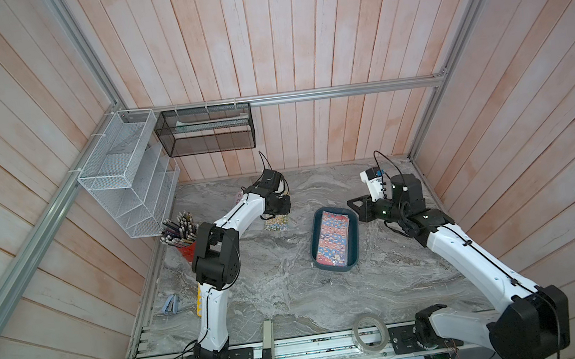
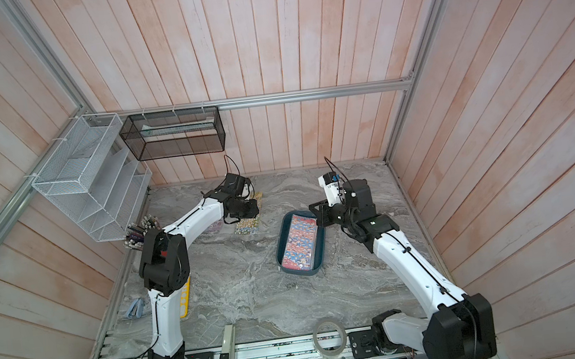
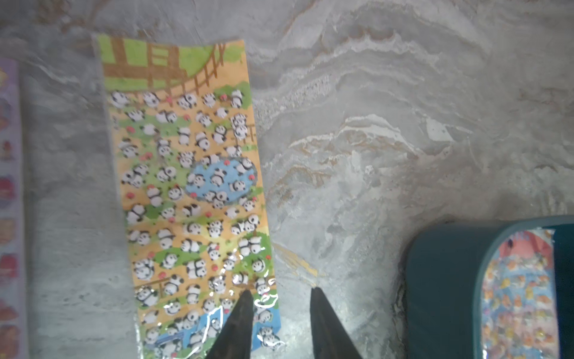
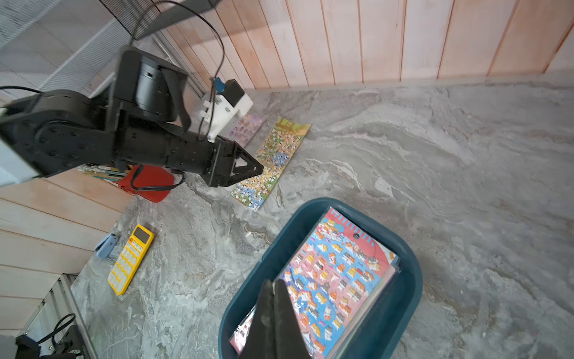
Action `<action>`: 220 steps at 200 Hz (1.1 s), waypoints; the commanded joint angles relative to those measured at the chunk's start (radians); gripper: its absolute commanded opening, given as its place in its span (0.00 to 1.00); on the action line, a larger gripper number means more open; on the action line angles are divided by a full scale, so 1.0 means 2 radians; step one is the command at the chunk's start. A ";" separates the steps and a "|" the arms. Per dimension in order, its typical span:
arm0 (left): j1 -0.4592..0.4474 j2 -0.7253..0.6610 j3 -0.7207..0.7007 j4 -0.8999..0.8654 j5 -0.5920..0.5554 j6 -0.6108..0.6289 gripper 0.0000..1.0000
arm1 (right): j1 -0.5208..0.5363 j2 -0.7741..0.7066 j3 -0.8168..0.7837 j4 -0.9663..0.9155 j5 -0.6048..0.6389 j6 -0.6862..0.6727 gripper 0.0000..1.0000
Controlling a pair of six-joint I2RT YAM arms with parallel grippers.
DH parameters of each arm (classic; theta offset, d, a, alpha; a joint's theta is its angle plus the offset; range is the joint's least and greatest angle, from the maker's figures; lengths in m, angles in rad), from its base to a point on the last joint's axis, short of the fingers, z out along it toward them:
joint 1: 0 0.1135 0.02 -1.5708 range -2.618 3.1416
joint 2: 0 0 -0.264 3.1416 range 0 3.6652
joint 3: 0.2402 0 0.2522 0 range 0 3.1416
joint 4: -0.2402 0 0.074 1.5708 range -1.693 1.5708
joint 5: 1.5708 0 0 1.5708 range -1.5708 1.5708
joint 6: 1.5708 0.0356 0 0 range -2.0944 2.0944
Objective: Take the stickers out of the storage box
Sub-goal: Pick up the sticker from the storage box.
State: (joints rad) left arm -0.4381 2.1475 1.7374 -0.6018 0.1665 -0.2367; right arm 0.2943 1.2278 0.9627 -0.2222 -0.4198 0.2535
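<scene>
Now the right jaws are squeezed shut in the air, well above the top pink-and-blue sticker sheet (image 4: pixel 335 273), which lies in the teal storage box (image 4: pixel 254 267); they do not pinch it. The left jaws are apart and empty over the panda sticker sheet (image 3: pixel 192 186) on the table (image 3: pixel 403 124).

Left claw (image 3: pixel 281 292) parted, right claw (image 4: pixel 275 285) pressed closed.
</scene>
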 commanded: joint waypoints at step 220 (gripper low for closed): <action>-0.145 -0.091 -0.182 0.091 -0.011 -0.086 0.20 | 0.114 0.240 -0.019 0.003 0.147 0.034 0.00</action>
State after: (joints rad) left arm -0.7029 1.9327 1.3899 -0.3973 0.1753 -0.4118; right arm 0.5121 1.6642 0.9627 -0.2440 -0.0761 0.2924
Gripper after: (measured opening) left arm 0.249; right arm 0.043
